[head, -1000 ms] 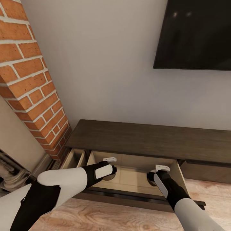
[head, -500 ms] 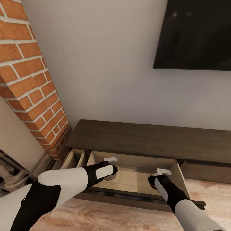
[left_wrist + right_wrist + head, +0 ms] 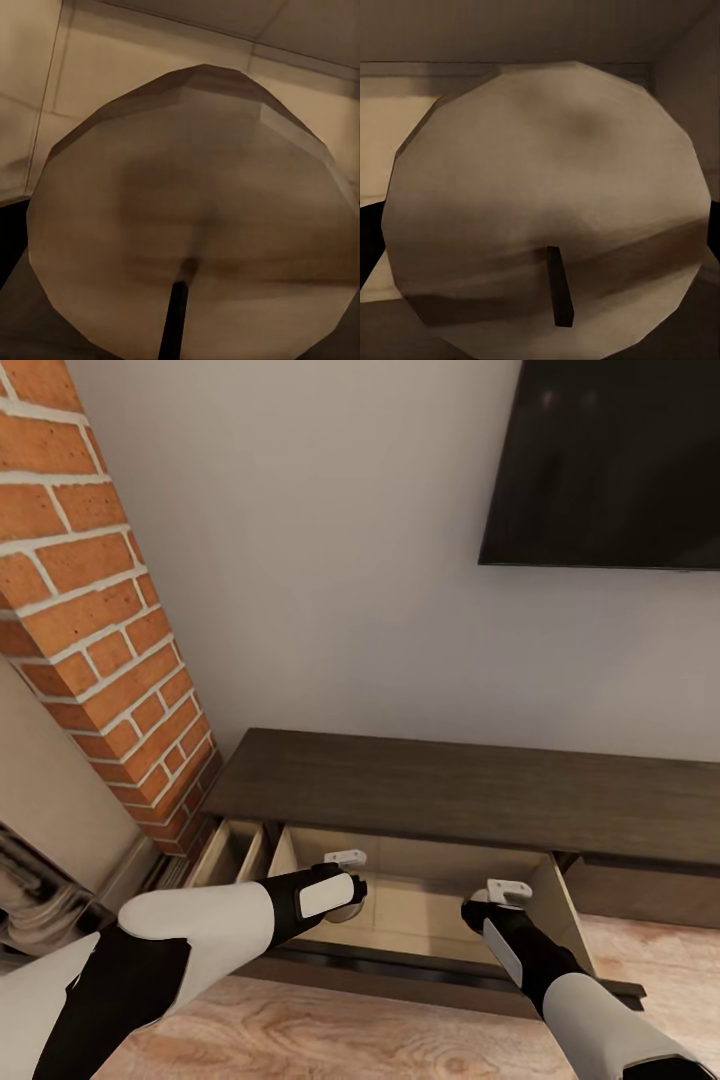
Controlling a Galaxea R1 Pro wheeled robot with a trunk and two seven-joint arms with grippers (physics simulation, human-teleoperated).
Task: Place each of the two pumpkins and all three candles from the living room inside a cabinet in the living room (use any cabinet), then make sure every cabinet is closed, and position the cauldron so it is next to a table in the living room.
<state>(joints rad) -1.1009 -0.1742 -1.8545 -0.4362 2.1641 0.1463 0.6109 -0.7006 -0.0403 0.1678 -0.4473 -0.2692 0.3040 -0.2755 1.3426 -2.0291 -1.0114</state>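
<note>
**Currently: two candles over the open cabinet drawer**

Left gripper (image 3: 343,880): inside the drawer near its left wall, a candle (image 3: 191,217) close before its camera; whether its fingers clasp it cannot be told.

Right gripper (image 3: 497,900): by the drawer's right wall, drawn slightly toward the front edge since a second ago; second candle (image 3: 547,202) before it, grasp likewise not visible.

Judgement: both candles are at the point of being left in the drawer.

Cabinet (image 3: 460,790): dark-brown, middle drawer (image 3: 420,915) pulled out, a narrower one open beside it; closing remains.

Surroundings: brick fireplace (image 3: 100,620), pale wall, television (image 3: 610,460), wooden floor (image 3: 330,1030).
</note>
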